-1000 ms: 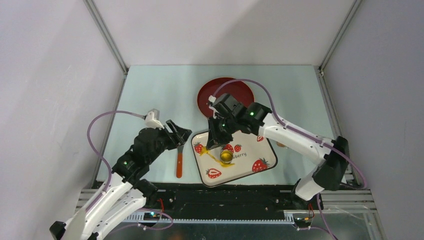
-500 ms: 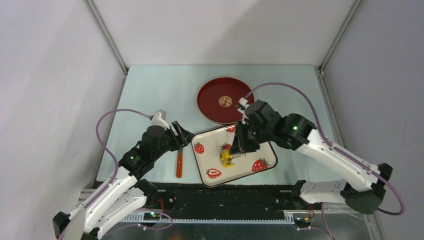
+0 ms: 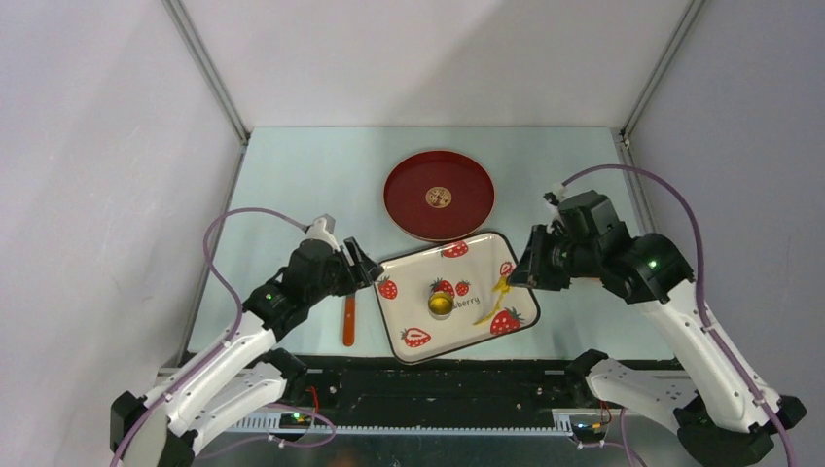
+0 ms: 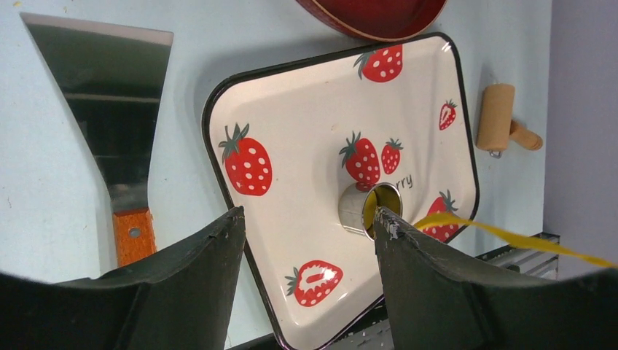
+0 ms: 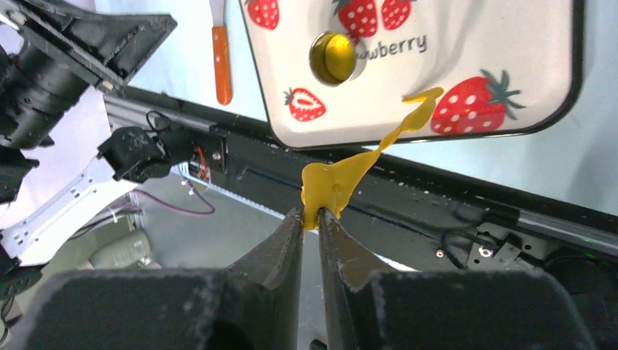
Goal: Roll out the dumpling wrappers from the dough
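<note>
A metal ring cutter (image 3: 441, 305) stands in the middle of the strawberry-print tray (image 3: 413, 272) with yellow dough inside it. It also shows in the left wrist view (image 4: 368, 208) and the right wrist view (image 5: 334, 58). My right gripper (image 3: 516, 276) is shut on a ragged stretched strip of yellow dough (image 5: 342, 175), held above the tray's right edge. The strip (image 3: 500, 289) trails down toward the tray. My left gripper (image 3: 367, 269) is open and empty, hovering at the tray's left edge. No separate flat wrapper shows.
A red plate (image 3: 404, 190) with a gold emblem lies behind the tray. A spatula with an orange handle (image 3: 348, 321) lies left of the tray, its blade (image 4: 109, 95) under my left gripper. A wooden roller (image 4: 499, 117) lies right of the tray.
My right gripper has moved from the cutter to the right, pulling the yellow dough strip off the tray's middle. The left gripper has moved slightly toward the tray.
</note>
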